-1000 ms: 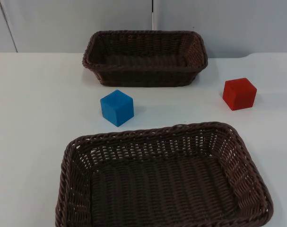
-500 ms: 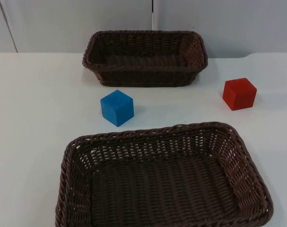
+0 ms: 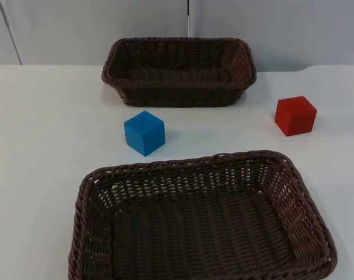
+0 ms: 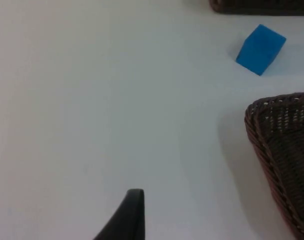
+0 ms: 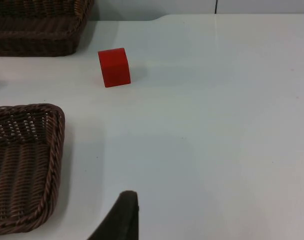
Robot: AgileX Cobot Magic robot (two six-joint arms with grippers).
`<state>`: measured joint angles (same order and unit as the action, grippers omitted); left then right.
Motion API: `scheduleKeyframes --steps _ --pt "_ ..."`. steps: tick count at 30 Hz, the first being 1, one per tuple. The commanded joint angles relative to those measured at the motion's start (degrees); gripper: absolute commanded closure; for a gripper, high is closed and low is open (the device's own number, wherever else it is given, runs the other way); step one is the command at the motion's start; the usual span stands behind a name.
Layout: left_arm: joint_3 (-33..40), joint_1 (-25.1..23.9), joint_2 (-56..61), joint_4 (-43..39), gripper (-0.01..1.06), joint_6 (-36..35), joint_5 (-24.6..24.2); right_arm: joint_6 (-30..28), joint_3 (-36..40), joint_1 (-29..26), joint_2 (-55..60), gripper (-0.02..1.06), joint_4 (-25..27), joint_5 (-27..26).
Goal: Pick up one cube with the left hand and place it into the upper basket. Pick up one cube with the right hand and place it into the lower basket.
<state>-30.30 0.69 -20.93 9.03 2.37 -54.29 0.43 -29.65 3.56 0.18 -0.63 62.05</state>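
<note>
Sitting unlabelled, blue cube, red cube

One black fingertip of the left gripper and one of the right gripper hover above the table.

Left claw: one black tapered fingertip, smooth, matte. Right claw: same black tapered fingertip.

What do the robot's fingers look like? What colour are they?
They are black. One dark, smooth fingertip of the left gripper tapers to a narrow rounded end above the white table. A fingertip of the right gripper looks the same: black, plain, no markings.
</note>
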Motion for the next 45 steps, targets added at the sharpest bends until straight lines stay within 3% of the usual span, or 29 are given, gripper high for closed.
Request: scheduleKeyframes --steps 1,10,14,23,45 --pt "-0.33 -0.15 -2.47 1.82 0.0 0.96 1.99 -0.03 0.07 -0.42 -0.18 -0.01 -0.28 -0.26" --pt "-0.33 -0.15 -9.98 5.72 0.0 4.8 9.17 -0.03 0.07 -0.42 -0.18 -0.01 -0.28 -0.26" --pt "-0.33 -0.15 -16.92 14.26 0.0 13.11 13.93 -0.03 0.07 -0.42 -0.18 -0.01 -0.15 -0.26" --pt "-0.94 -0.15 -28.3 25.38 0.0 23.25 20.77 -0.03 0.07 -0.42 -0.18 -0.01 -0.15 -0.26" --pt "-22.58 1.78 -50.96 24.72 0.0 24.53 17.74 -0.03 0.07 -0.42 -0.18 -0.01 -0.15 -0.26"
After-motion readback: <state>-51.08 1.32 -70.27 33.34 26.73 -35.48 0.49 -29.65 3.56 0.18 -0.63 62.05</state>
